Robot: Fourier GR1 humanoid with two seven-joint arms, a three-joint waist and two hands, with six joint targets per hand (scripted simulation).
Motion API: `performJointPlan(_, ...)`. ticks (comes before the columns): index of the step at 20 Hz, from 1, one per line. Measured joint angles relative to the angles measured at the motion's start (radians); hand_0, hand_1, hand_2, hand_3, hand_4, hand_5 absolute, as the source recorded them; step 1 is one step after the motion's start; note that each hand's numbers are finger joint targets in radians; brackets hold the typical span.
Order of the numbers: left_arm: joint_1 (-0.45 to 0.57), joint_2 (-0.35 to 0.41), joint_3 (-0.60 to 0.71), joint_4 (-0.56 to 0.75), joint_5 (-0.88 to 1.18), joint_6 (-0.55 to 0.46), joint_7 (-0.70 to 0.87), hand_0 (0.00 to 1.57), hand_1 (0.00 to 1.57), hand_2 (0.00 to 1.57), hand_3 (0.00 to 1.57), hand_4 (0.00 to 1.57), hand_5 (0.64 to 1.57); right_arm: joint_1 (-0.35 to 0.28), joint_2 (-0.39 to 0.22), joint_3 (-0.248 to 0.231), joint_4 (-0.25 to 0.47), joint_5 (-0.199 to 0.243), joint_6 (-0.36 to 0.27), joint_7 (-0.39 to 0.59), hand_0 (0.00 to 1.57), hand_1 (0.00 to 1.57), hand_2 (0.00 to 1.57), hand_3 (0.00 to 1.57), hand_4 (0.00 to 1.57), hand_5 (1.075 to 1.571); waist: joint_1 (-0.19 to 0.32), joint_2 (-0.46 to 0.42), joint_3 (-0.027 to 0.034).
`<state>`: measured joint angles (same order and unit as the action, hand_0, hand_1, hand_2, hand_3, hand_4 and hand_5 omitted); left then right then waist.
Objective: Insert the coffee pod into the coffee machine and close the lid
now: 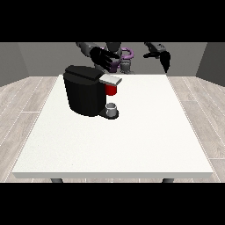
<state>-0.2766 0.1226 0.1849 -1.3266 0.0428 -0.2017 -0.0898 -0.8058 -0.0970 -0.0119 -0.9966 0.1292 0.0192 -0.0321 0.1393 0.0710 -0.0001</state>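
A black coffee machine (84,91) stands on the white table (132,140), left of its middle. Its grey lid (110,79) lies low over a red pod holder (111,89). A small grey cup (112,108) sits on the machine's base. I see no separate coffee pod. The hand at the view's left (103,59) hovers just behind and above the machine's top, fingers spread and holding nothing. Raised near the table's far right corner, the hand at the view's right (161,56) has relaxed fingers pointing down and holds nothing.
The robot's torso (118,55) stands behind the table's far edge. Wooden floor surrounds the table. The table's front and right parts carry no objects.
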Motion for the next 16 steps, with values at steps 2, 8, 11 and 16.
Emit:
performJointPlan(2, 0.003, 0.001, -0.007, -0.007, 0.002, -0.008, -0.018, 0.0, 0.0, 0.0, 0.0, 0.2, 1.571, -0.015, 0.006, -0.002, 0.009, 0.009, -0.009, -0.005, 0.0, 0.0, 0.0, 0.0, 0.07, 1.571, 0.007, 0.005, 0.0)
performJointPlan(8, 0.009, -0.018, -0.03, -0.032, -0.006, 0.01, -0.035, 0.0, 0.0, 0.0, 0.0, 0.21, 1.571, -0.008, 0.039, 0.006, 0.004, 0.001, 0.012, -0.04, 0.0, 0.0, 0.0, 0.0, 0.18, 1.571, -0.005, -0.021, 0.0)
performJointPlan(11, 0.034, -0.039, -0.04, -0.024, -0.012, 0.022, -0.058, 0.0, 0.0, 0.0, 0.0, 0.19, 1.571, 0.049, 0.068, 0.046, -0.029, -0.027, 0.029, -0.079, 0.0, 0.0, 0.0, 0.0, 0.28, 1.571, -0.027, -0.051, 0.0001)
performJointPlan(16, 0.099, -0.065, -0.045, 0.0, -0.025, 0.05, -0.082, 0.0, 0.0, 0.0, 0.0, 0.19, 1.571, 0.225, 0.089, 0.111, -0.102, -0.132, 0.045, -0.125, 0.0, 0.0, 0.0, 0.0, 0.16, 1.571, -0.086, -0.138, 0.0002)
